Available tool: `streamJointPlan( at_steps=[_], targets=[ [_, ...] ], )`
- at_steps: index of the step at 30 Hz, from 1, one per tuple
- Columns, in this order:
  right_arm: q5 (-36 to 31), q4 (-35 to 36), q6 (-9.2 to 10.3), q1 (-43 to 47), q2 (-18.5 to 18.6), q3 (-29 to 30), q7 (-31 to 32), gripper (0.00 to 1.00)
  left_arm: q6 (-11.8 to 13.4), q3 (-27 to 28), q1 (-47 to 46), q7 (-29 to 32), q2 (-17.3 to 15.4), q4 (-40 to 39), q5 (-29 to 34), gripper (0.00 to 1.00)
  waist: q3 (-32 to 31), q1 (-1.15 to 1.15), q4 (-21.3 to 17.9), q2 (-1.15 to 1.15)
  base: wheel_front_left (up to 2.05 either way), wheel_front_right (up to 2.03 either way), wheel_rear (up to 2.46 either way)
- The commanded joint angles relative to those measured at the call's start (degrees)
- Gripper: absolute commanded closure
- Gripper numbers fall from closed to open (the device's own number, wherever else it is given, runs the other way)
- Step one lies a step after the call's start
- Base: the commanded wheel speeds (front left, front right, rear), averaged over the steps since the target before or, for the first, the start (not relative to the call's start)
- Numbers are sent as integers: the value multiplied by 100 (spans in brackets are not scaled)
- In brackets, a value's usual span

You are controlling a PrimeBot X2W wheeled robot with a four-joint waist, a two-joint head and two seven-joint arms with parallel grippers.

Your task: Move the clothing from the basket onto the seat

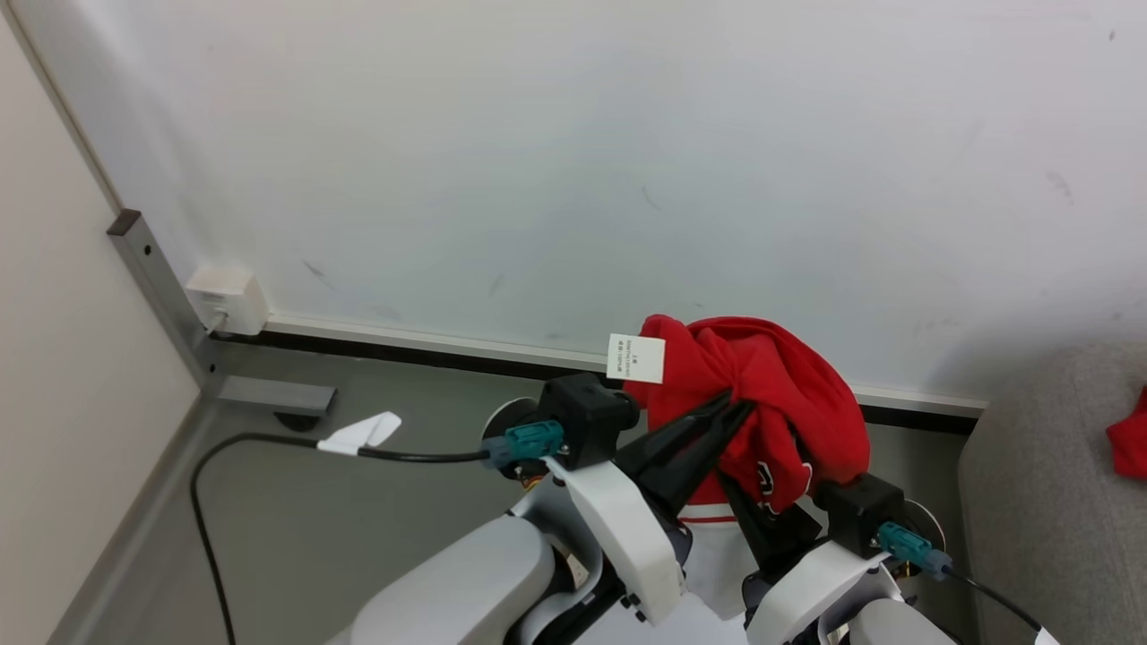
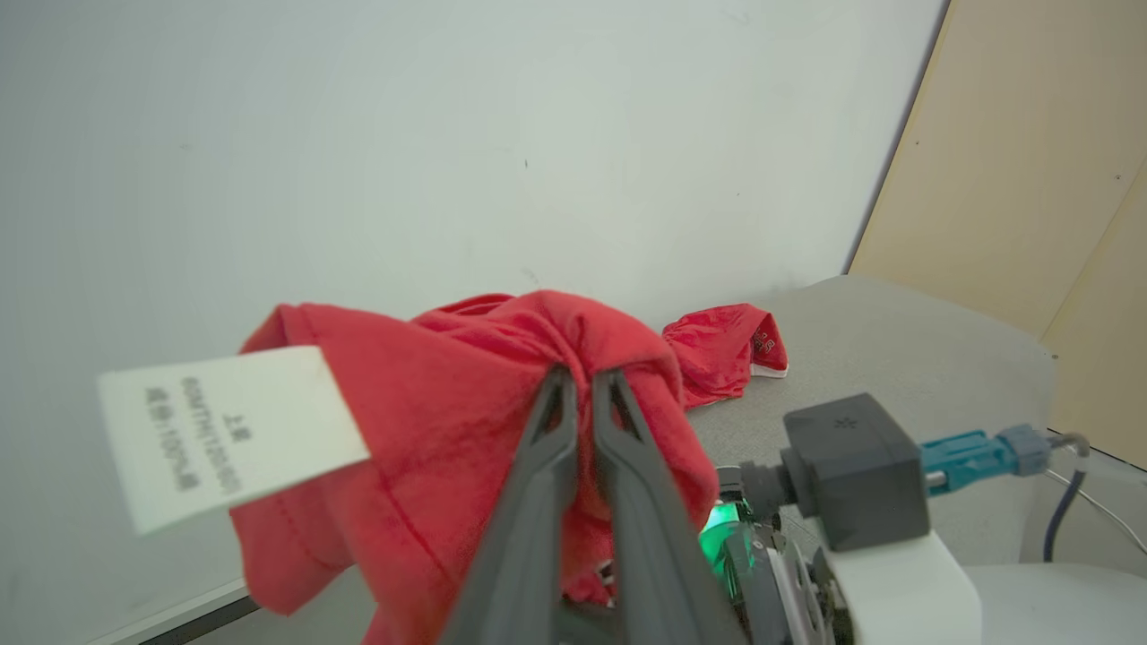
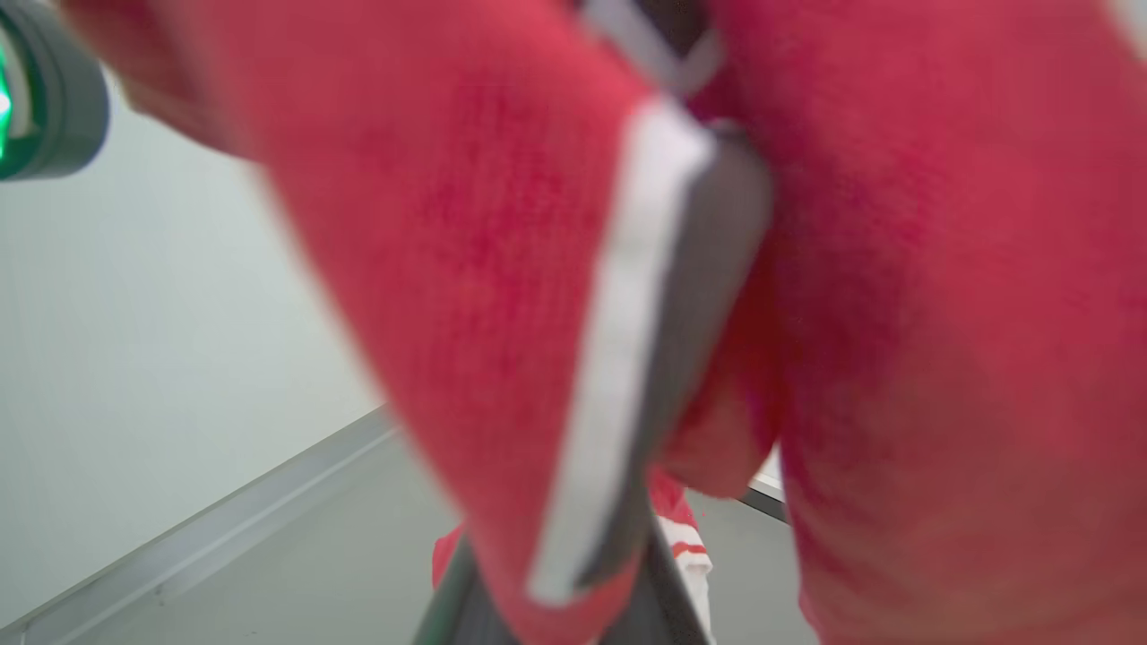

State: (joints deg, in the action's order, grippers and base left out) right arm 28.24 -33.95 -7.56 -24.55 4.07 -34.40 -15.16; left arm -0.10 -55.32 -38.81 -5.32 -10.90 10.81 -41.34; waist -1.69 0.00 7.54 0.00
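The left tool (image 2: 582,376) was clamped on the bunched bright red sports garment (image 2: 430,403); the right tool (image 1: 760,524) sat buried in cloth, grip unclear. Loose folds could've slipped off short of the grey woven sofa seat (image 2: 896,340).

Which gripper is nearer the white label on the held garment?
Left. The left gripper pinches the red garment beside the white label; the right gripper sits lower, under the hanging cloth.

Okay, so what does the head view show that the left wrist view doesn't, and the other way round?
Head view: a white wall box and a black cable across the floor. Left wrist view: a tan panel behind the seat and a green light on the right arm. Both: the left gripper shut on a red garment with a white label.
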Motion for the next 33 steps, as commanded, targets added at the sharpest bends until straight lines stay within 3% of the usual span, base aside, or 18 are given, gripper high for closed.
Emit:
streamJointPlan(
  at_steps=[1,8,18,19,21,33],
  targets=[
    [-14,-5,15,26,18,51,3,100,12,36,63,-42,-40,27,-82,100,9,0,-33,0,0,0,0],
    [-43,191,15,151,92,277,2,100,55,92,107,-158,-107,162,-115,100,31,0,-188,0,0,0,0],
    [-171,902,15,519,206,1144,1,100,78,77,287,-292,-207,346,-116,100,81,0,-591,0,0,0,0],
    [-202,965,15,524,219,1177,1,100,78,56,285,-309,-222,346,-75,89,89,0,-653,0,0,0,0],
    [-268,1083,15,540,259,1273,2,100,78,-15,286,-300,-247,354,22,1,104,0,-783,0,0,0,0],
    [-507,1530,15,392,512,1812,1,100,102,-144,414,-393,-307,159,72,0,271,0,-1834,0,0,0,0]
  ],
)
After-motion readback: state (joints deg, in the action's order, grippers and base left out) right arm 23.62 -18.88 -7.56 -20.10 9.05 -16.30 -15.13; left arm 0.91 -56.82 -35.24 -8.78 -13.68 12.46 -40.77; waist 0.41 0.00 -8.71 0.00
